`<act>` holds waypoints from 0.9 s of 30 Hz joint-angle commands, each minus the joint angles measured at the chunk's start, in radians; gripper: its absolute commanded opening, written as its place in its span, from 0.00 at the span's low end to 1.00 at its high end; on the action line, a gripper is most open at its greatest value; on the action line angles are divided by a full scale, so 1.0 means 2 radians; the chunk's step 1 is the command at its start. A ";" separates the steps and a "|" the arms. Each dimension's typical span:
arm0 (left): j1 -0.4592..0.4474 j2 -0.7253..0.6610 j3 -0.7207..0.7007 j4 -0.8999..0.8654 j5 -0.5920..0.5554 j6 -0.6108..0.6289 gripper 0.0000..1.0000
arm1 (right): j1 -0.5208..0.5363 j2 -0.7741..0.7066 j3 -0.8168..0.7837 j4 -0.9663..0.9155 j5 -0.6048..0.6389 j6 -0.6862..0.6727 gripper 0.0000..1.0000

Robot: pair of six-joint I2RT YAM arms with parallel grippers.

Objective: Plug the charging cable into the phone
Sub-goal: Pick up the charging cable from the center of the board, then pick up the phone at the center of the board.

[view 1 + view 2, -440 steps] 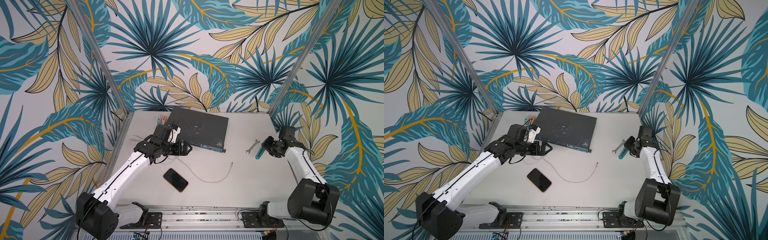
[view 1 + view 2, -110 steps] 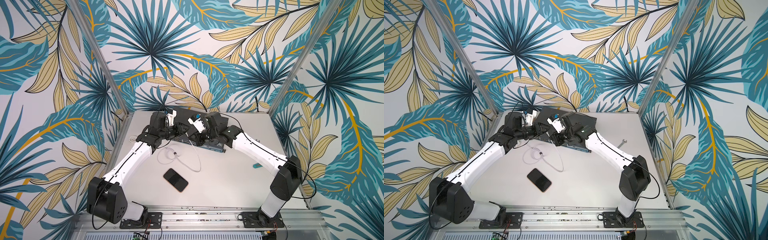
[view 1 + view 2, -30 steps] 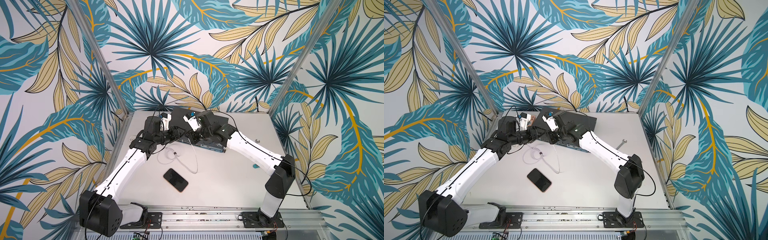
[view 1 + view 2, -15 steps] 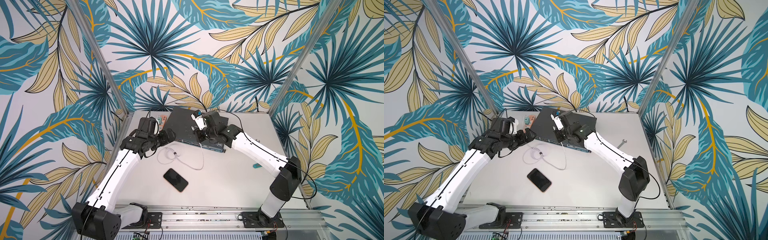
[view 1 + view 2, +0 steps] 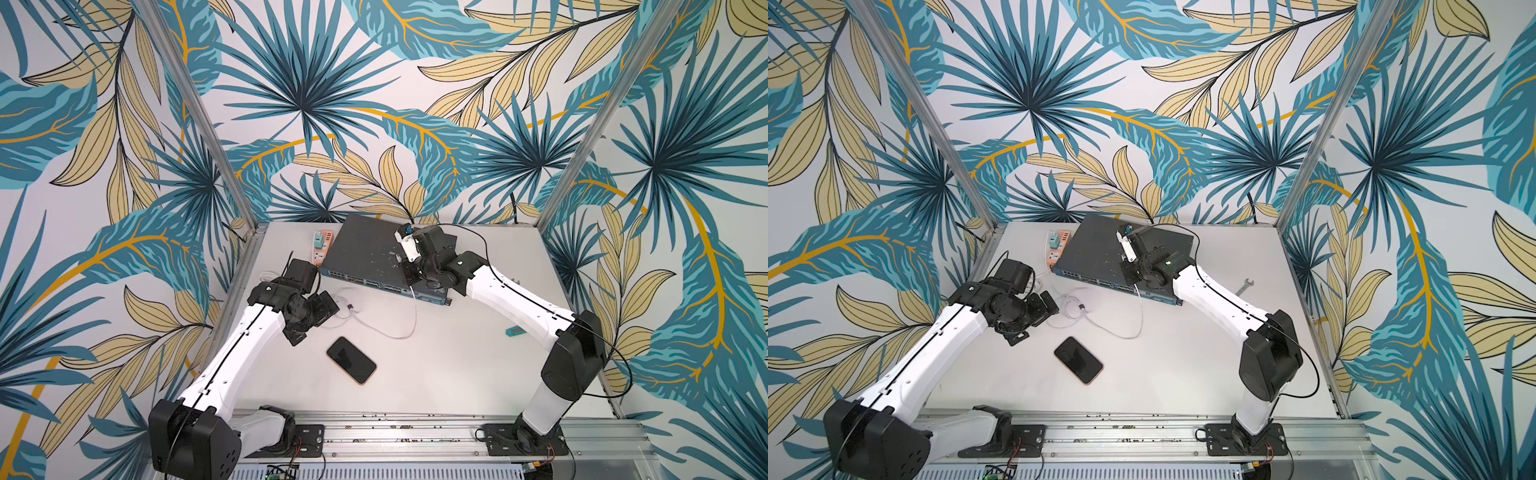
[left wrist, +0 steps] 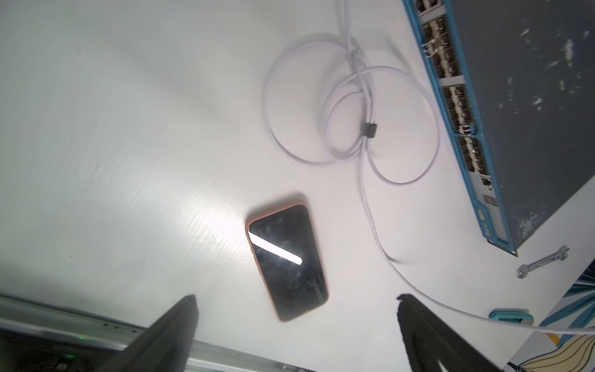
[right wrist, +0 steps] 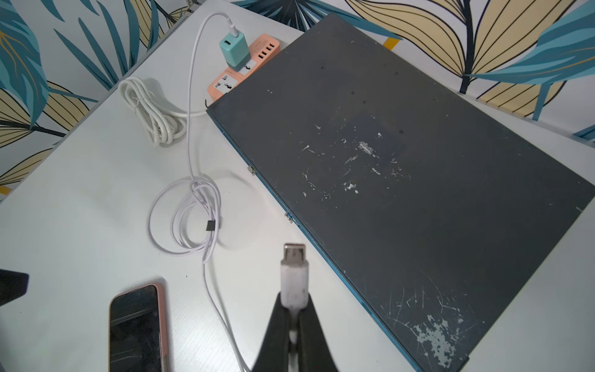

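The right gripper is pinching the thin white charging cable's connector tip; the left gripper, jaws spread, is hovering over the black orange-rimmed phone.

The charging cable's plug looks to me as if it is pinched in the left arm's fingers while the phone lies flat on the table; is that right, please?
Not quite: the right gripper pinches the charging cable just behind its plug, as the right wrist view shows. The left gripper is open and empty. The phone does lie flat on the table.

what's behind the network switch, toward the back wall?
At the network switch's far left corner sits an orange power strip with a teal charger plugged in, partly hidden by the switch. Its far edge is visible.
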 commanded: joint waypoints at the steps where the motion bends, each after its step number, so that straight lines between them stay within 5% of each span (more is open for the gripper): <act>1: -0.019 -0.005 -0.027 -0.003 0.011 -0.066 1.00 | -0.016 -0.020 -0.025 0.014 -0.023 0.011 0.00; 9: -0.064 0.013 -0.085 0.058 0.026 -0.157 1.00 | -0.032 -0.038 -0.060 0.017 -0.063 -0.004 0.00; 27: -0.099 0.114 -0.073 0.099 0.042 -0.193 1.00 | -0.065 -0.058 -0.105 0.040 -0.111 -0.013 0.00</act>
